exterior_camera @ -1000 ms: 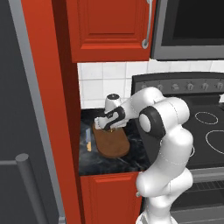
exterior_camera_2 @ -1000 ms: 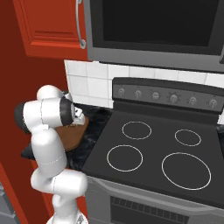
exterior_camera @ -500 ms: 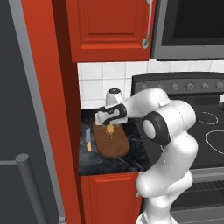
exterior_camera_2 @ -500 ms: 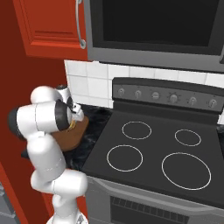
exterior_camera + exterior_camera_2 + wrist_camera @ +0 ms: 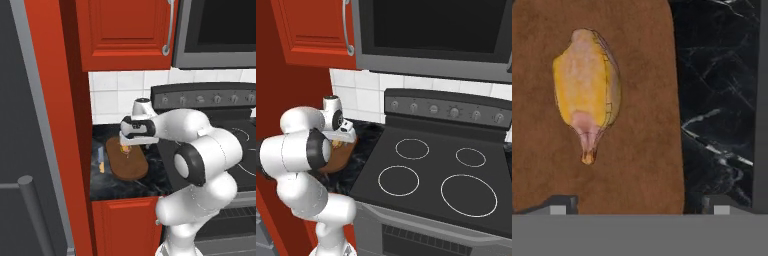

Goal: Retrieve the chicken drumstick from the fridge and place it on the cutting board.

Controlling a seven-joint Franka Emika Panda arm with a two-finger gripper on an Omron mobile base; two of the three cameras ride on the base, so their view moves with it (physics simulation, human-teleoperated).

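On the black marble worktop (image 5: pixel 115 185) between the red cabinet side and the stove (image 5: pixel 436 170), I see the brown cutting board (image 5: pixel 131 165). My fingers (image 5: pixel 127 148) hover just above it, spread wide apart with nothing between them. Through the hand camera, the chicken drumstick (image 5: pixel 587 90) lies flat on the cutting board, free of both tips, its narrow bone end pointing toward the camera.
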